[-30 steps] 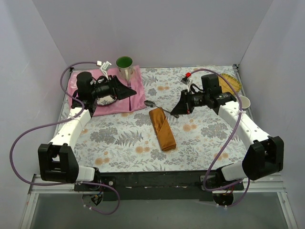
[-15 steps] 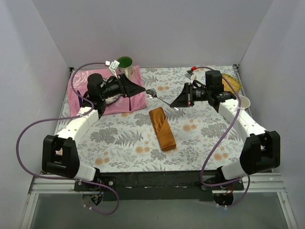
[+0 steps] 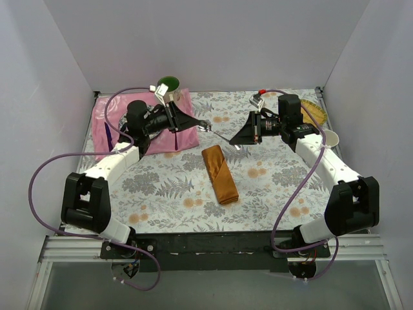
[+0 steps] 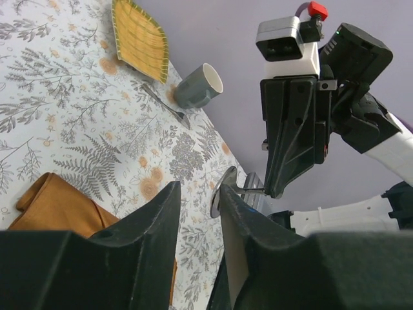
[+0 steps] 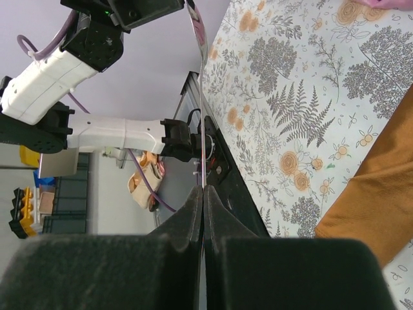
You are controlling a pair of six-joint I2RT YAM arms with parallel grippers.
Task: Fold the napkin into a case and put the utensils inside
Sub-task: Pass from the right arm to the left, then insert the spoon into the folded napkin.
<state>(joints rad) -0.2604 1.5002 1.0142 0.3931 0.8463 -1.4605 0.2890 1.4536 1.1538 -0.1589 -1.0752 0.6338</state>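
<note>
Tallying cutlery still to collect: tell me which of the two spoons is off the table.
The spoon held in the air by the right gripper, jaws shut. The other spoon lies flat on the tablecloth beside the grey cup.

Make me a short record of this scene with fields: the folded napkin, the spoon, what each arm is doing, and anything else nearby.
napkin case: folded into a narrow strip, lying flat on the floral table cover, untouched
spoon: held in the air between the two arms
right gripper: jaws shut on the spoon's handle
left gripper: jaws apart at the spoon's bowl; contact unclear
nearby: green mug at the far edge of a pink cloth
</note>
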